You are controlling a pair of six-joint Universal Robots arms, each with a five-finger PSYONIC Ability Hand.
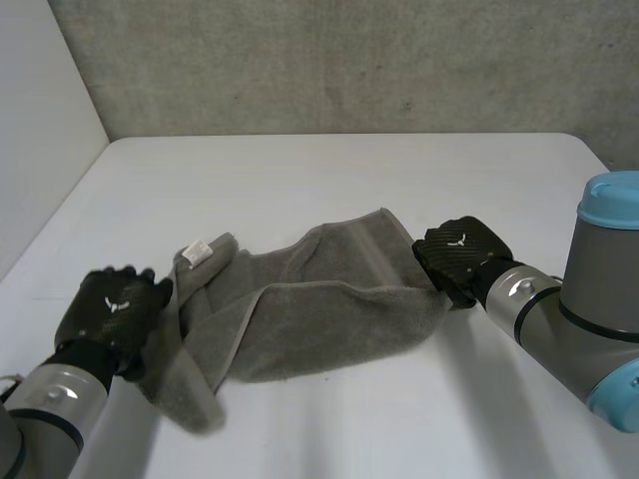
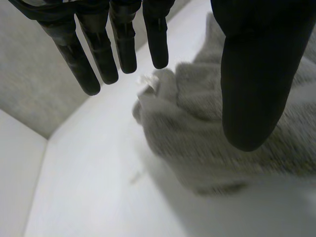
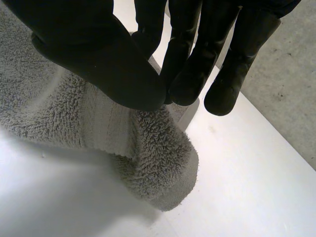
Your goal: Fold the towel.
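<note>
The grey towel point(image 1: 319, 309) lies crumpled on the white table point(image 1: 329, 180), with the left hand point(image 1: 112, 304) straight-fingered and loose beside its labelled end and the right hand point(image 1: 461, 254) pinching its opposite edge.

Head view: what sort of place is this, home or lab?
Probably a lab test cell, not a home: a plain white table, a rough concrete-looking wall behind it, a white side panel, and a grey towel as the work piece.
</note>
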